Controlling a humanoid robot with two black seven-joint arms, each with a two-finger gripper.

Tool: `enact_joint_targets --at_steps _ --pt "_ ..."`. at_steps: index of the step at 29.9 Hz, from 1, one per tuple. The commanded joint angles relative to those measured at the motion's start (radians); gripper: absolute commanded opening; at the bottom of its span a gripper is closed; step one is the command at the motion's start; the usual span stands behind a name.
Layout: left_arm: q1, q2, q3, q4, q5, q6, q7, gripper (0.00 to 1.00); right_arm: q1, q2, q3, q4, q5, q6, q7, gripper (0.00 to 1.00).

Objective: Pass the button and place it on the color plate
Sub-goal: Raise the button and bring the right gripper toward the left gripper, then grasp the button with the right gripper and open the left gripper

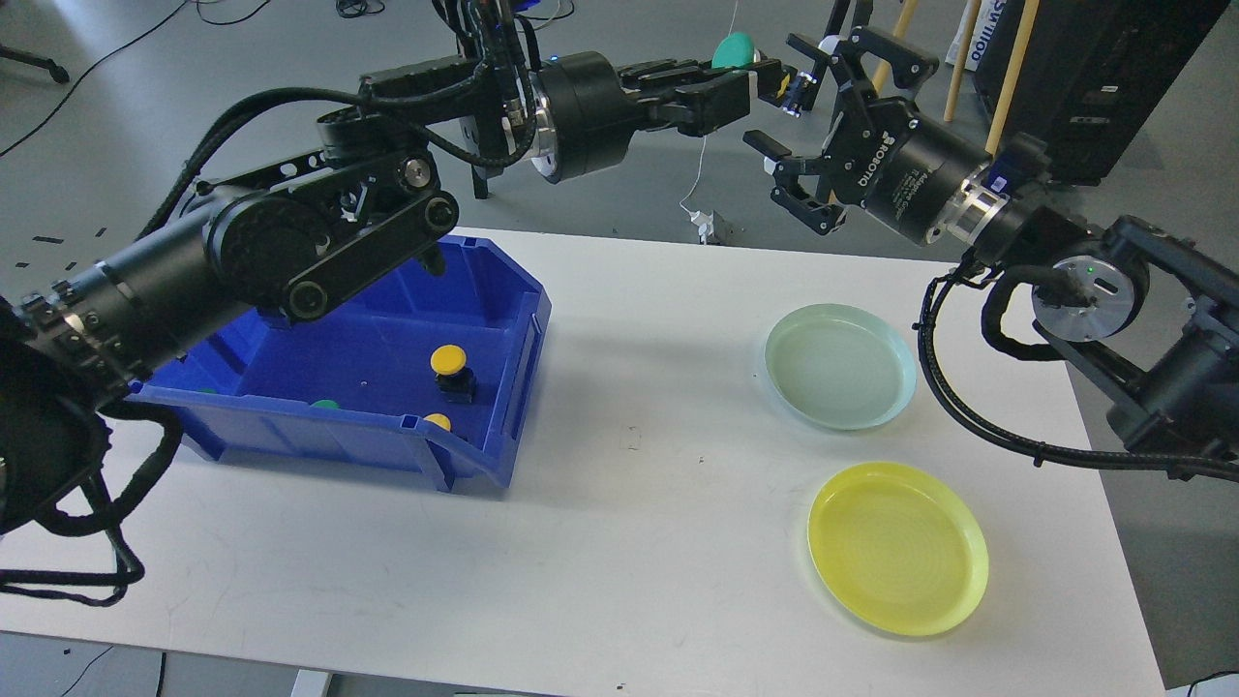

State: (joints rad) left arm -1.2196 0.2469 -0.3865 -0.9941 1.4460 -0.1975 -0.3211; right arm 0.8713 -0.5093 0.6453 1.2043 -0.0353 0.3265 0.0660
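Note:
My left gripper (753, 82) reaches high over the table's far edge and is shut on a green-capped button (733, 48). My right gripper (796, 106) is open, its fingers (774, 155) spread just right of the left gripper's tip and around the end of the held button. A pale green plate (840, 366) and a yellow plate (897, 547) lie empty on the right of the white table (639, 542). A blue bin (503, 387) on the left holds yellow buttons (447, 360) and a green one (324, 405).
The left arm's thick links (290, 242) hang over the bin's back. The right arm's cables (978, 416) loop over the table's right edge. Stands and poles (852, 174) rise behind the table.

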Motion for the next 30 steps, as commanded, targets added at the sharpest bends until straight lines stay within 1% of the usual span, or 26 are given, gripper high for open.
enact_joint_targets --at_steps 1,3,15,20,25,27,30 --pt "0.0 -0.004 -0.003 0.003 -0.002 0.001 0.002 0.25 0.003 0.0 -0.001 0.0 -0.002 0.0 -0.003 0.63" --pt "0.0 -0.004 -0.003 0.005 -0.002 0.001 0.002 0.25 0.003 0.0 -0.001 0.0 -0.002 0.005 -0.003 0.61" --pt "0.002 -0.004 0.0 0.006 -0.006 0.001 0.007 0.25 0.012 -0.002 -0.001 -0.006 -0.005 0.009 -0.009 0.22" --pt "0.002 -0.006 0.0 0.006 -0.006 0.001 0.007 0.25 0.012 -0.002 0.001 -0.006 -0.005 0.009 -0.011 0.17" --pt "0.002 -0.006 0.0 0.008 -0.006 0.001 0.007 0.26 0.014 -0.002 0.001 -0.008 -0.005 0.009 -0.011 0.17" --pt "0.002 -0.012 0.0 0.008 -0.007 0.003 0.008 0.32 0.014 -0.002 0.001 -0.008 -0.005 0.009 -0.011 0.17" --pt "0.002 -0.02 -0.002 0.029 -0.007 0.013 0.01 0.5 0.017 -0.002 0.001 -0.008 -0.005 0.009 -0.011 0.17"
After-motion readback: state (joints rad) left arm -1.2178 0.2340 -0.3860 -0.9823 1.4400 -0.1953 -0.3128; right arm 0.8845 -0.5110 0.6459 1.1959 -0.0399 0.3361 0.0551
